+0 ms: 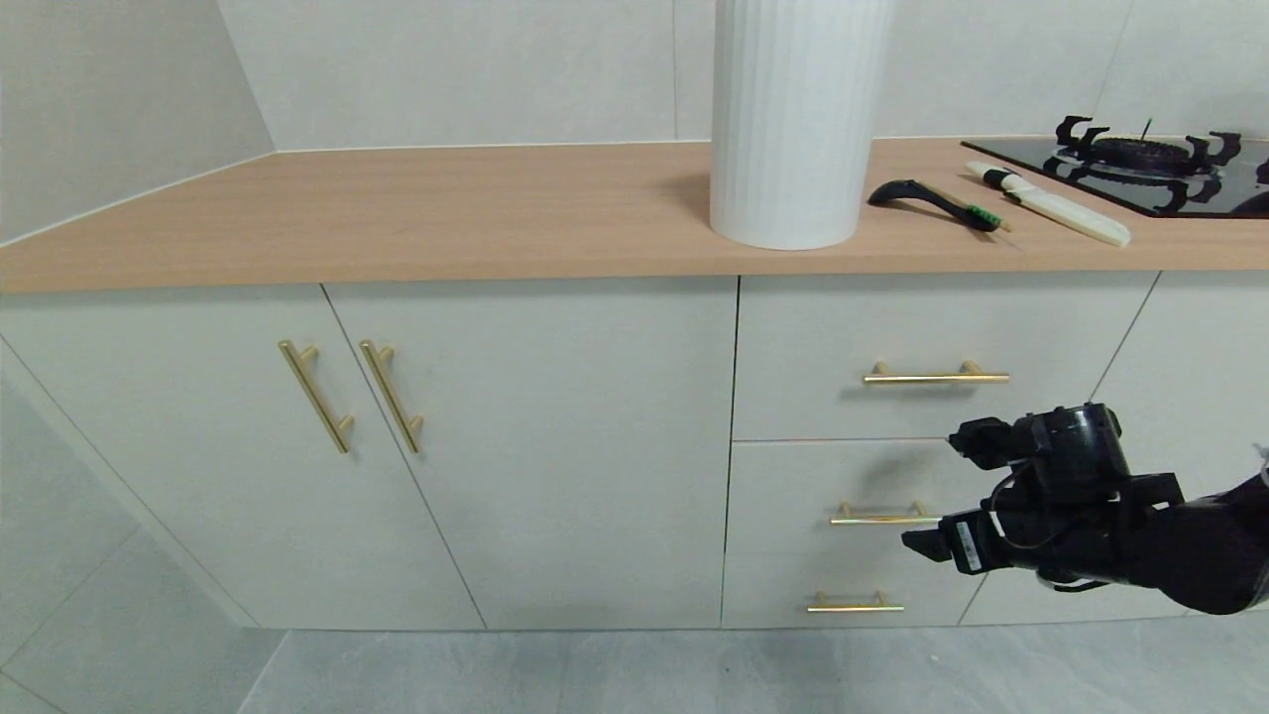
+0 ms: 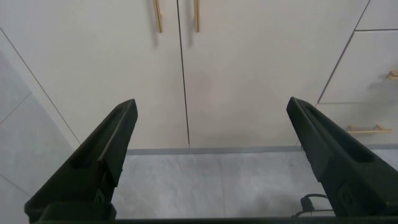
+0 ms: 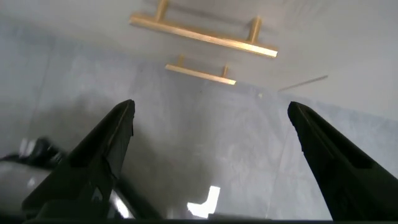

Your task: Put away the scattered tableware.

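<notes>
Right tool (image 1: pixel 932 489) nearest us in head view: fingers apart, empty, just beside middle drawer handle (image 1: pixel 882 515). Black utensil (image 1: pixel 922 194) and white utensil (image 1: pixel 1053 204) lie near right end of counter (image 1: pixel 397 213), beside stove (image 1: pixel 1140 159).
Left wrist view: left tool (image 2: pixel 211 106) spread, empty, facing cabinet doors (image 2: pixel 249 74).
Right wrist view: drawer handles (image 3: pixel 205 37) ahead.
We judge drawer-opening step in hand; next, close on handle, pull straight.

A: What's lying on the countertop (image 1: pixel 446 208)?
B: A tall white ribbed holder (image 1: pixel 788 119). Between it and the gas hob (image 1: pixel 1150 164) lie a black spoon (image 1: pixel 937 203) and a white knife (image 1: pixel 1051 203), close but apart.
A: And the right gripper (image 1: pixel 932 489)?
B: Jaws spread, it hangs near the middle drawer's brass handle (image 1: pixel 882 514). All three drawers (image 1: pixel 793 466) are closed.
</notes>
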You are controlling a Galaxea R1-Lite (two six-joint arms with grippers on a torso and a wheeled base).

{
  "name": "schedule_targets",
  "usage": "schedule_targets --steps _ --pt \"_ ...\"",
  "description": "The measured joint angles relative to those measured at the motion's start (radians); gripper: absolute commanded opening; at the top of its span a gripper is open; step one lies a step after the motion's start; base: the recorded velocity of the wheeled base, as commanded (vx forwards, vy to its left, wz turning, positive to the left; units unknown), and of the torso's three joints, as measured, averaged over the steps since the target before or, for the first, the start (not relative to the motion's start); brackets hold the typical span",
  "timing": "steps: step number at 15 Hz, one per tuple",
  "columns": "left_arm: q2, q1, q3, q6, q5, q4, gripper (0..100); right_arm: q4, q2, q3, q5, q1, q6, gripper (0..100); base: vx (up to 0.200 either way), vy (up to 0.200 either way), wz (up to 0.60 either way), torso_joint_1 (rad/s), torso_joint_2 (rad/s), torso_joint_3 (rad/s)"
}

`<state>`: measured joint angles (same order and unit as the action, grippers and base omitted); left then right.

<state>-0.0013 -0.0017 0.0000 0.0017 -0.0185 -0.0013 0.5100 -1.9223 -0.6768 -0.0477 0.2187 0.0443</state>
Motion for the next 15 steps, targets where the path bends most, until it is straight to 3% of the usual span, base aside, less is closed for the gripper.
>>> schedule_targets --steps 8,15 --pt "0.000 0.000 0.000 0.000 0.000 0.000 100 0.292 -0.213 -0.026 -0.143 0.045 -0.116 100 0.000 0.000 0.00 0.000 0.00 0.000" --pt "0.000 0.000 0.000 0.000 0.000 0.000 100 0.350 -0.335 -0.114 -0.229 0.051 -0.182 100 0.000 0.000 0.00 0.000 0.00 0.000"
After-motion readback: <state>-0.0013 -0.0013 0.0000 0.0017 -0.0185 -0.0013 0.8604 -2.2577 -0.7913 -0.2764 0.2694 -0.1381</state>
